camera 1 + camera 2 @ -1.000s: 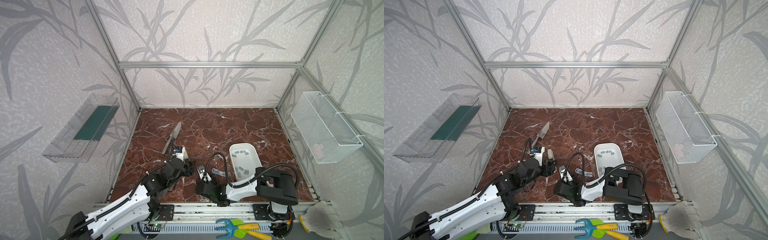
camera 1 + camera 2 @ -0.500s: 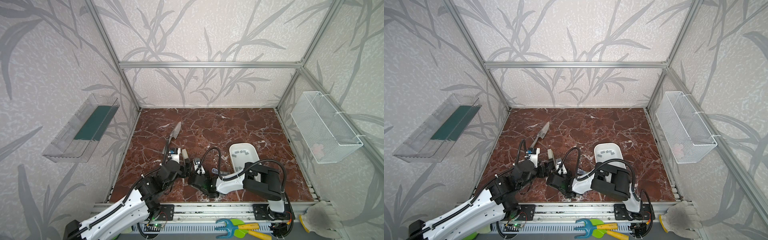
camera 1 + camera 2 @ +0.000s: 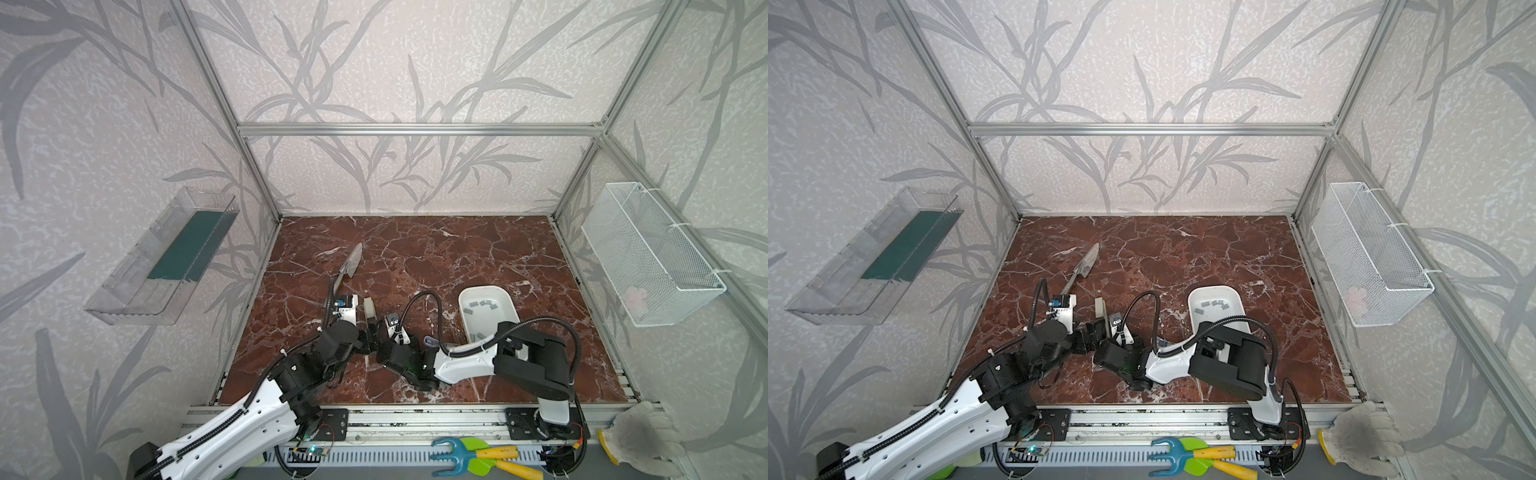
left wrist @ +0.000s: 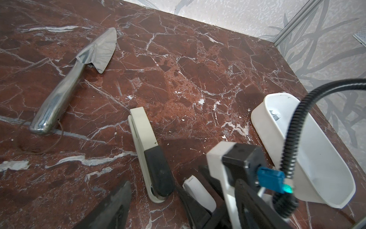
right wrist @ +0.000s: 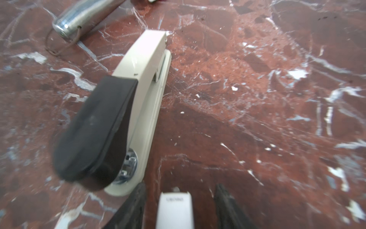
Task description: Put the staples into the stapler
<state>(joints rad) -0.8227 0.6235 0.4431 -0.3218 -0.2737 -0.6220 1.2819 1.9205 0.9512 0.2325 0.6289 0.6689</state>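
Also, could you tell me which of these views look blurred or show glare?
Right wrist view: motion-blurred, the beige stapler and marble soft; left wrist view: sharp, with bright reflections on the trowel; both top views: sharp and evenly lit.

Tiny print on small white stapler [image 5: 175,210], too blurred to read
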